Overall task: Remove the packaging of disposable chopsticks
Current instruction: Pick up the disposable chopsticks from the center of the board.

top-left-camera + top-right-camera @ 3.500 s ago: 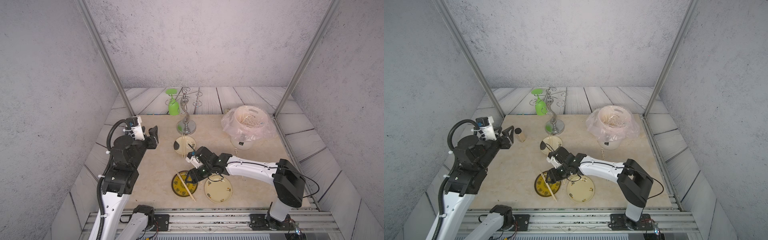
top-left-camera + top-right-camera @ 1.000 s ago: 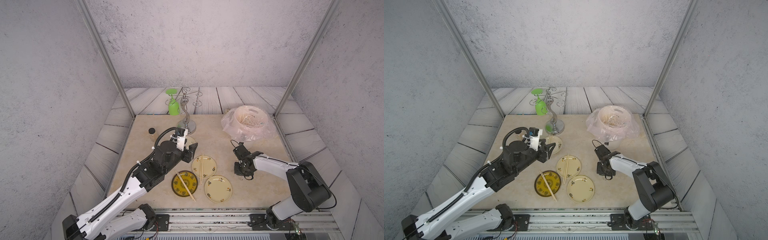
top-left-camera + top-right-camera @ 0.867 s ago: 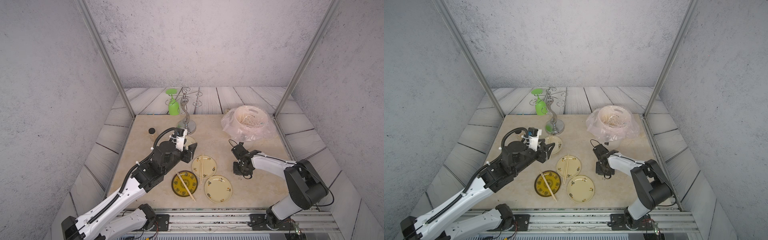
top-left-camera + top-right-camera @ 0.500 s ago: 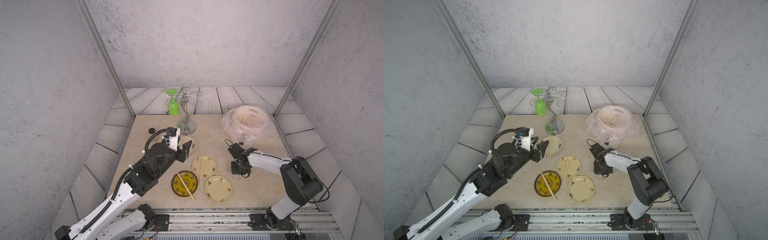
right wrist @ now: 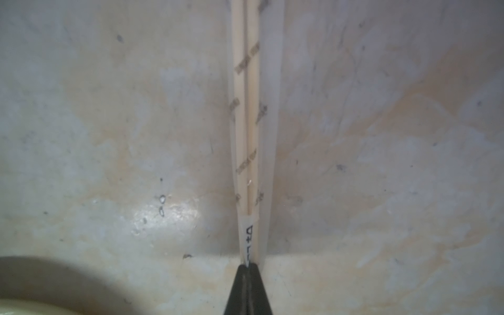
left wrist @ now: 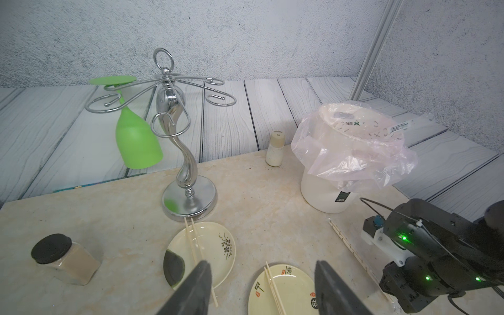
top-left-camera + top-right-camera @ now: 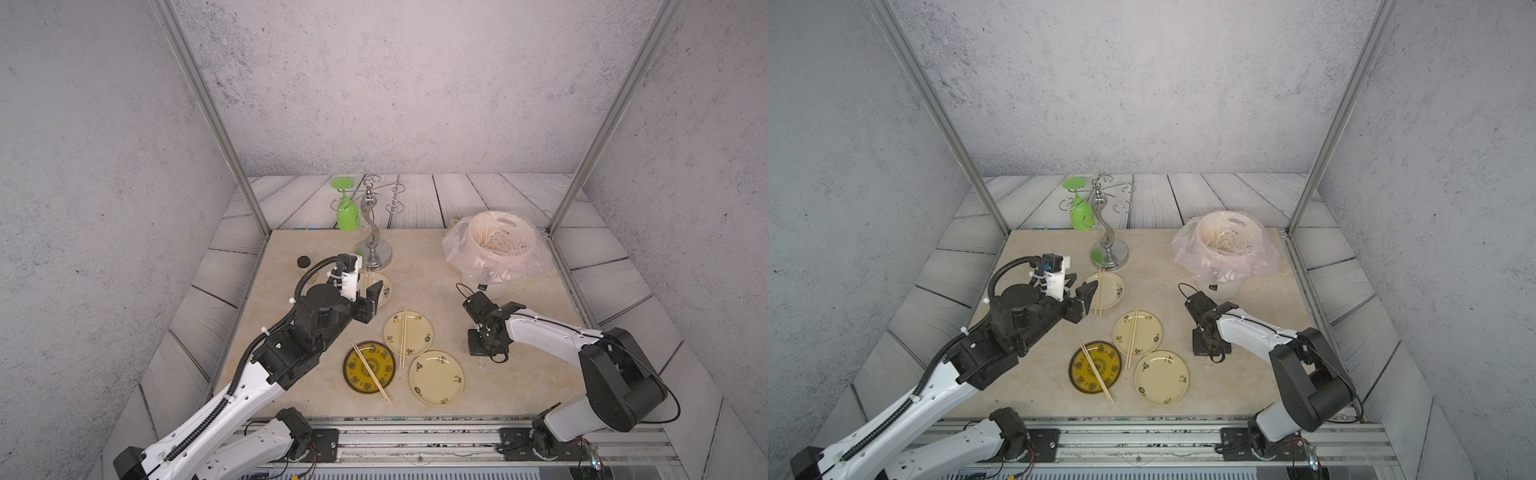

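One packaging (image 5: 268,136) sleeve lies on the beige table with a pair of disposable chopsticks (image 5: 240,109) inside. My right gripper (image 5: 247,266) points down at the table and is shut on the sleeve's printed end. In both top views it (image 7: 482,353) (image 7: 1204,349) stands right of the plates. The sleeve (image 6: 350,246) runs away from it towards the bin. My left gripper (image 6: 263,275) hangs open and empty high over the table. Bare chopsticks lie on three plates (image 7: 404,328).
A white bin (image 7: 498,245) lined with a pinkish bag stands at the back right. A chrome glass stand (image 7: 372,241) with a green glass (image 7: 347,214) is at the back. A black-lidded jar (image 7: 304,262) and a small bottle (image 6: 275,148) stand nearby. One pale plate (image 7: 436,376) is bare.
My right gripper has moved right and closed its jaws onto the sleeve's end. The left arm has moved to the right, still open.
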Action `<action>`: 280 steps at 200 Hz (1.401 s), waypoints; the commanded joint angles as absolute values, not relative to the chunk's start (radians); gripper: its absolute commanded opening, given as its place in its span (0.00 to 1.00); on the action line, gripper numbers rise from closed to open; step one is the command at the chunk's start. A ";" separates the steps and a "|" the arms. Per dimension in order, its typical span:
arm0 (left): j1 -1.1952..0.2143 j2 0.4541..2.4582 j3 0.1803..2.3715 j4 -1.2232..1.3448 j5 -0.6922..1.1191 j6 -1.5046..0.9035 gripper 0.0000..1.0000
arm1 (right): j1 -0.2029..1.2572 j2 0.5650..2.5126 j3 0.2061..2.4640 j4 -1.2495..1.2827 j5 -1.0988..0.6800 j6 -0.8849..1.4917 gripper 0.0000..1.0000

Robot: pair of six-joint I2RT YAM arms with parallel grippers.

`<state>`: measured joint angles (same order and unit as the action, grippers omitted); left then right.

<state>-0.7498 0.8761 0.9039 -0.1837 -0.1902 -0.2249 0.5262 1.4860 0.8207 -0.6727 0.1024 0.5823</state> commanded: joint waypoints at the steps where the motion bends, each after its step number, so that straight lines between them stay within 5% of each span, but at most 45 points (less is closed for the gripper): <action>1: -0.743 0.885 0.899 -0.169 -0.201 -0.210 0.62 | 0.526 1.423 0.808 -0.675 0.102 0.578 0.00; 173: -0.674 1.115 1.015 -0.066 0.294 -0.537 0.66 | 0.526 0.965 0.638 -0.525 -0.207 0.487 0.00; 280: -0.621 1.367 1.107 0.047 0.520 -0.785 0.67 | 0.536 0.909 0.656 -0.300 -0.472 0.435 0.00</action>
